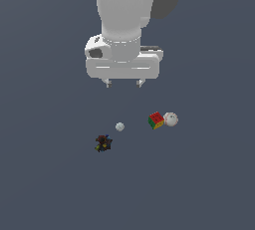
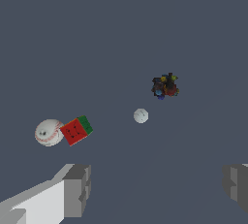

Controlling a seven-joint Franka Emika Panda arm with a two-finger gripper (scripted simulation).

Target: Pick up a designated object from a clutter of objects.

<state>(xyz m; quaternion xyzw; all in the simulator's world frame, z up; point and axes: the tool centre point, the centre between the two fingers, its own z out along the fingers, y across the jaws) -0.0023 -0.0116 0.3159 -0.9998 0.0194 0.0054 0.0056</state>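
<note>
Care is needed as the spread, empty gripper [image 1: 124,82] is brought over the baseball [image 1: 171,119], since the puzzle cube [image 1: 156,120] is touching it.

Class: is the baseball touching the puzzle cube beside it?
Touching, it seems: in the wrist view the baseball and puzzle cube meet with no floor between; the exterior view agrees.

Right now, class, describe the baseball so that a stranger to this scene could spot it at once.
Find the puzzle cube, the brightest thing on the grey floor. The baseball touches its side, on the exterior view's right. It is white with red stitching, far bigger than the plain pale ball.
</note>
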